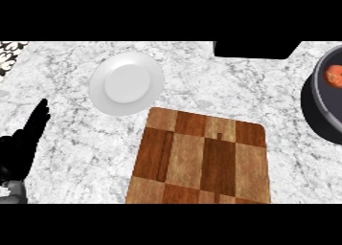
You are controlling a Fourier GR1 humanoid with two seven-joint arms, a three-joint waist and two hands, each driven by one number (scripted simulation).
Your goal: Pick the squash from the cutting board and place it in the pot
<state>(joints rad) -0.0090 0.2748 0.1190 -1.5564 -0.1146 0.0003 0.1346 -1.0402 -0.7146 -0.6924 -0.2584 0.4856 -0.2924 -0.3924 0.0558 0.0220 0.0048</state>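
At the right edge of the table (74, 124), the orange squash (337, 75) sits inside the dark pot (311, 107), which the view's edge cuts off, well apart from the wooden cutting board (201, 160) at lower centre. White plate (126, 83) lies up-left of the board, just beside its top left corner. Left hand (17, 148) rests open at the left edge, fingers straight and pointing up, holding nothing, well apart from board and pot.
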